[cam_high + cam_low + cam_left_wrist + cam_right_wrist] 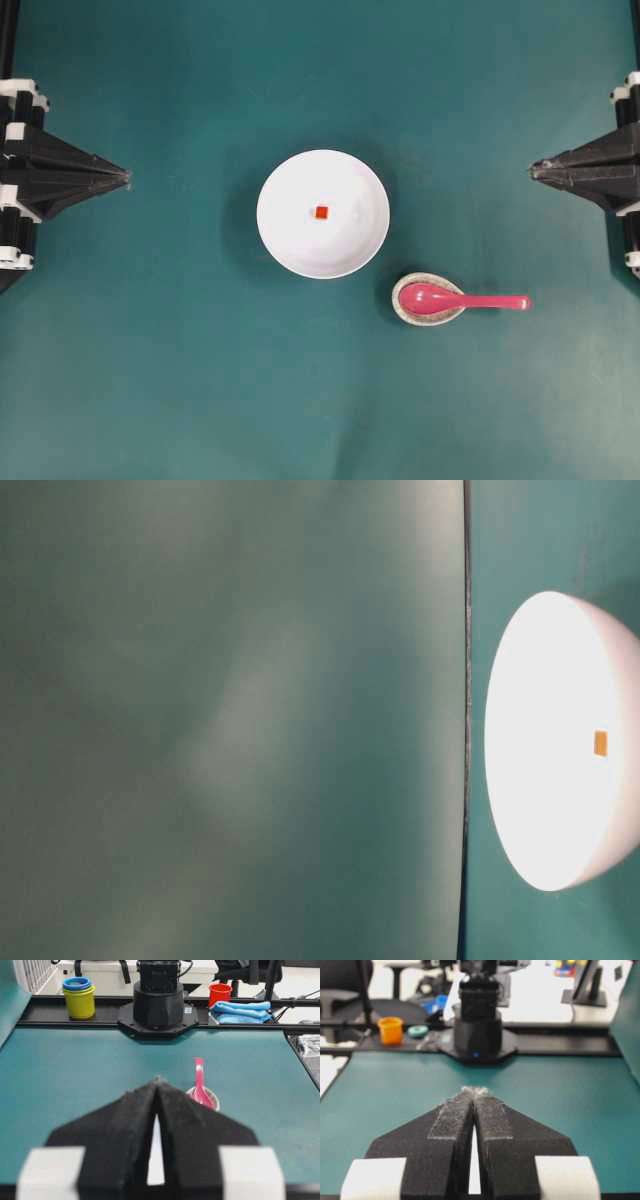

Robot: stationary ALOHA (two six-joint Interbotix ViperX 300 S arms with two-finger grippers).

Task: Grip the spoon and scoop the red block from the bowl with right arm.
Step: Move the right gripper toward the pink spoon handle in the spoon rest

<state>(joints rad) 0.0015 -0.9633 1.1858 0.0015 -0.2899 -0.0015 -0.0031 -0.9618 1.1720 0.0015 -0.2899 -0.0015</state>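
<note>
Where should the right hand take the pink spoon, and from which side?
Probably the handle end: the spoon has its scoop in the speckled rest while the straight handle juts out toward the right hand. Coming from above, jaws across the handle, looks simplest.

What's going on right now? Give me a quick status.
Left gripper and right gripper both shut, empty, at table edges. Spoon untouched on speckled rest. Red block in bowl. Nothing blocking.

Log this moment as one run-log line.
phase: start | right claw: shut, empty | left claw: shut | spoon: on rest | block: in bowl
</note>
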